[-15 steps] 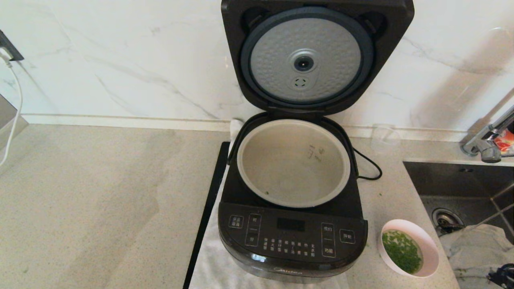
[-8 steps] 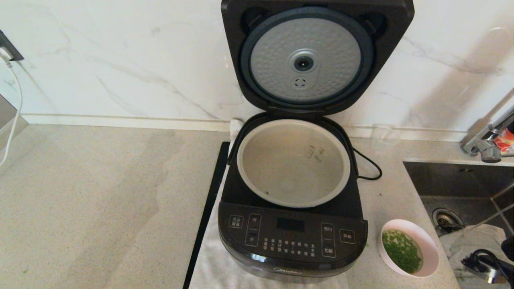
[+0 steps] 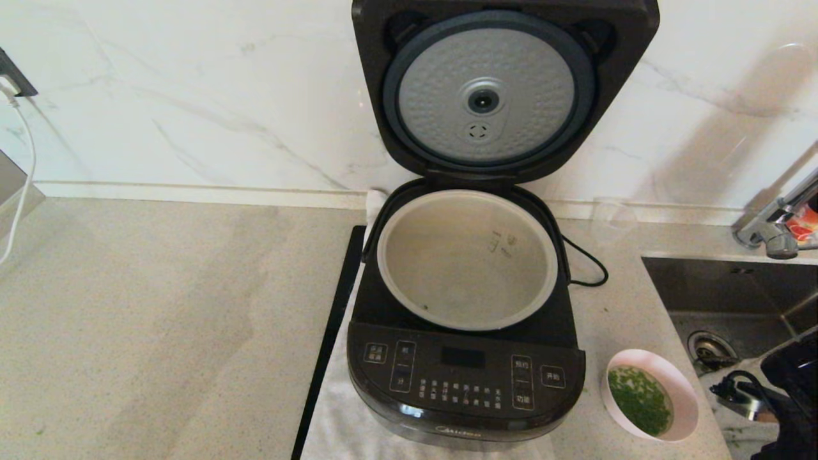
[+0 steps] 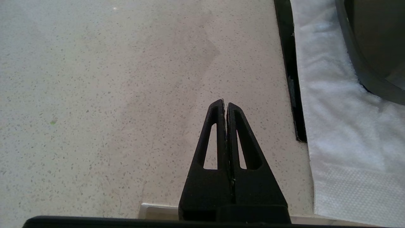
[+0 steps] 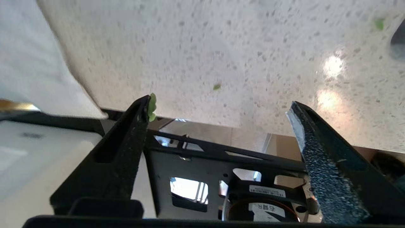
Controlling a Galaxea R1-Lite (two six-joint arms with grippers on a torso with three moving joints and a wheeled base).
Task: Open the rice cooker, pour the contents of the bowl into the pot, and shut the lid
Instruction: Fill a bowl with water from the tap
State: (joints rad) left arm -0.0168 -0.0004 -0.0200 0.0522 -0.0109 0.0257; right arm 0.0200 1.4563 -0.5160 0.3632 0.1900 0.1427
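At the lower right edge of the head view, the right arm point(image 3: 792, 390) reached in over the sink point(image 3: 728, 287), low and just beside the bowl point(image 3: 684, 390) without touching it. The right gripper point(image 5: 218, 107) had its fingers spread wide, nothing between them, with a green bit point(image 5: 152, 107) stuck to one fingertip. The left gripper point(image 4: 225, 106) hung over bare counter point(image 4: 95, 95), fingers pressed together, near a black strip point(image 4: 289, 63) and a white towel point(image 4: 332, 110).

The cooker point(image 3: 465, 383) stood on the towel, its lid point(image 3: 505, 83) raised upright against the marble wall. The pot point(image 3: 466, 259) sat open inside. The bowl rested on the counter right of the cooker's front, holding chopped greens point(image 3: 639, 399) in liquid. A faucet point(image 3: 776, 223) stood behind the sink.
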